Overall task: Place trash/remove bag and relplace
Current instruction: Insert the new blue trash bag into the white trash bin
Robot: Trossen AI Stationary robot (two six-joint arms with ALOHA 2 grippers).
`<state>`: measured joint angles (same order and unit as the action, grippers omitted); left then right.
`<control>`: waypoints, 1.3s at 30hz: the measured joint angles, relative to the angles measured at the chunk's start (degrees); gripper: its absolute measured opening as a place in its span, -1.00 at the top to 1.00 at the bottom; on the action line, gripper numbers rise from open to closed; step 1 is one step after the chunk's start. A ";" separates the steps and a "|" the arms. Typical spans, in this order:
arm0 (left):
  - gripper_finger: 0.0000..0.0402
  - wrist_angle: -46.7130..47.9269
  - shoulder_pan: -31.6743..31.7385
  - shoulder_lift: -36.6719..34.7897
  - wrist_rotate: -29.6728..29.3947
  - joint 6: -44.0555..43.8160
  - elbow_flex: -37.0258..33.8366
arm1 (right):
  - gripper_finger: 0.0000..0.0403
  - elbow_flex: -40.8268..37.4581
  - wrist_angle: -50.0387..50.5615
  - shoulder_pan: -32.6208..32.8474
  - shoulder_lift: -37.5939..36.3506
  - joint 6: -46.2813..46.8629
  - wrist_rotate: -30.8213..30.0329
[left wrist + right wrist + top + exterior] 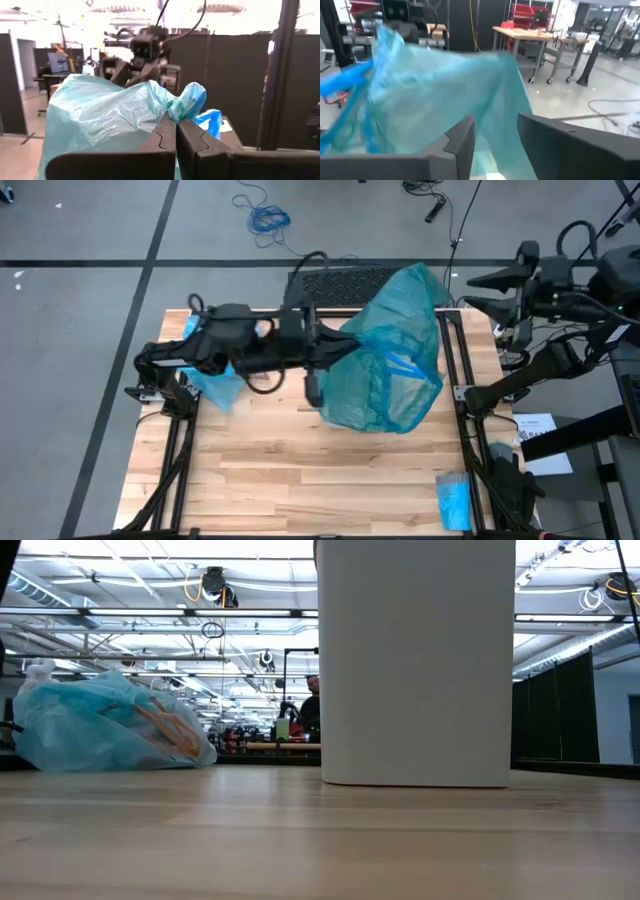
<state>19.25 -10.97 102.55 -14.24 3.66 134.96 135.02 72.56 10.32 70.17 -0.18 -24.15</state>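
A: Where is the bag [395, 350]?

B: From above, the big light blue bag sits at about one o'clock on the wooden table [300, 470], draped over the white bin [416, 660]. It puffs up high and has a darker blue drawstring on its side.

A: Who is holding it?

B: The left gripper [176, 131]. Its arm reaches in from nine o'clock, across the middle of the table. In the left wrist view its two dark fingers [162, 137] are pressed together, and a bunch of the bag's edge is pinched between them.

A: And the other one?

B: The right gripper [495, 132] is close to the bag too. In its own view the two fingers stand apart, with the blue plastic just past them. Nothing sits between them that I can see.

A: Anything else on the table?

B: A second blue bag [105, 730] lies at about ten o'clock. It looks full, with brown and orange stuff showing through. A small bright blue roll [453, 500] lies at about five o'clock, near the edge.

A: And behind the table?

B: A person [310, 710] stands far off in the room.
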 joint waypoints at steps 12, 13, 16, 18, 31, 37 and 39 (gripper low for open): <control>1.00 -6.33 3.11 -0.34 7.61 1.14 0.04 | 0.74 -0.04 5.22 -0.01 0.18 2.41 -0.44; 1.00 -6.65 3.59 0.06 9.38 -0.22 0.04 | 0.78 -0.04 5.40 -0.04 0.03 2.22 -1.68; 1.00 -4.64 4.61 0.73 14.14 -3.96 -0.03 | 0.86 -0.04 6.80 -0.17 -0.28 2.09 -9.34; 1.00 -2.78 4.93 0.73 15.71 -6.08 -0.04 | 0.92 -0.04 8.30 -0.19 -0.28 2.08 -13.46; 1.00 6.10 5.95 0.34 24.00 -16.02 -0.02 | 1.00 -0.04 11.36 -4.14 1.61 0.43 -14.56; 1.00 8.14 5.92 0.34 28.29 -19.55 -0.02 | 1.00 -0.02 9.74 -8.96 3.37 -1.85 -6.99; 1.00 10.60 6.21 0.21 29.41 -20.69 -0.02 | 1.00 -0.02 9.77 -11.09 4.25 -1.97 -1.74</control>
<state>29.85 -4.76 102.76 15.17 -17.03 134.93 135.00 82.33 -0.77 74.42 -2.15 -25.89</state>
